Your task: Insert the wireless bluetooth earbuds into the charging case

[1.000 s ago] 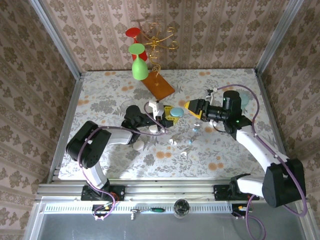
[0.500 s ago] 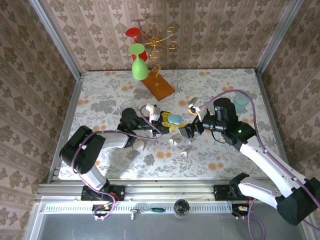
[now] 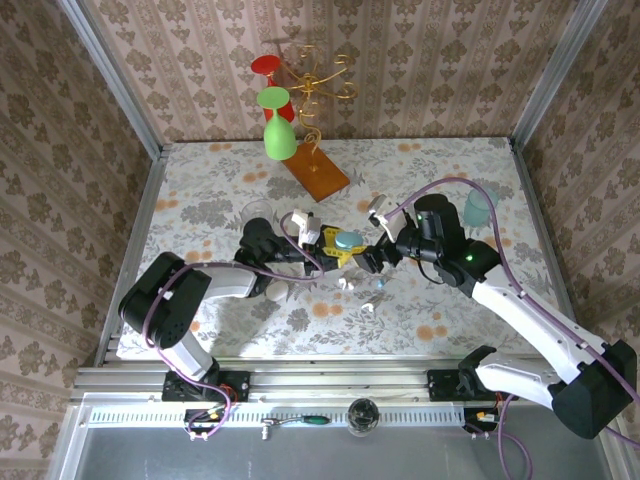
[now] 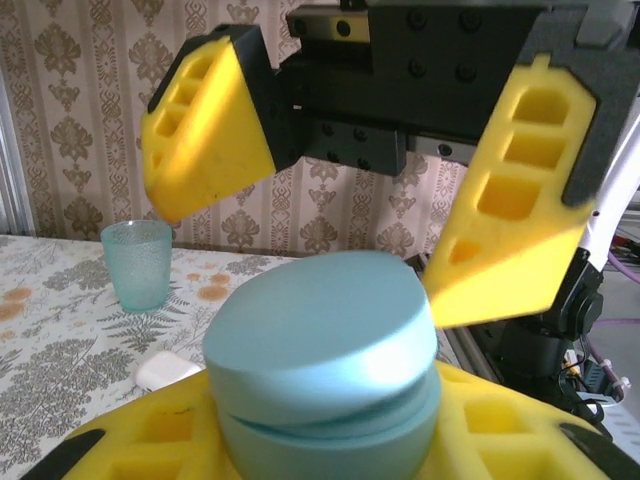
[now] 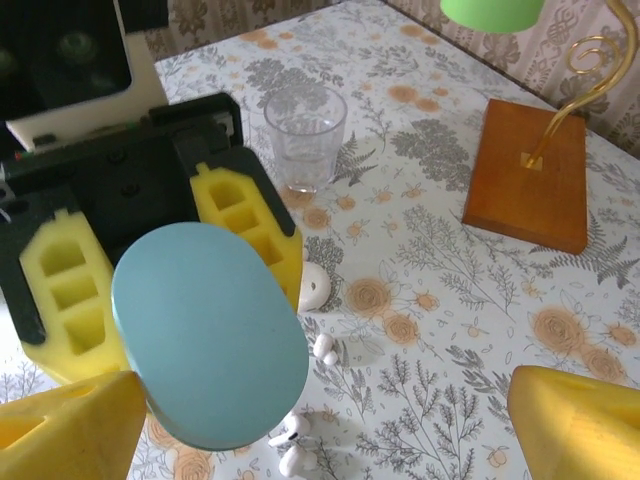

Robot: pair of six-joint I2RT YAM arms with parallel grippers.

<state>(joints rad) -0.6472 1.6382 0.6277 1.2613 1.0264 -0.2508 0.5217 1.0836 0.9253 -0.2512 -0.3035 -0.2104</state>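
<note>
Now, with the left gripper (image 3: pixel 333 246) squeezing the blue charging case (image 5: pixel 210 350) tight and the right gripper (image 4: pixel 310 245) spread wide just beside it, pinch only the lid and lift slowly, since the white earbuds (image 5: pixel 324 348) lie on the table (image 5: pixel 450 290) below.

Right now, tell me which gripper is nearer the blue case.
Left. The left gripper is clamped on the blue case, its fingers against both sides. The right gripper faces it with jaws open, one finger spread to each side of the case.
</note>
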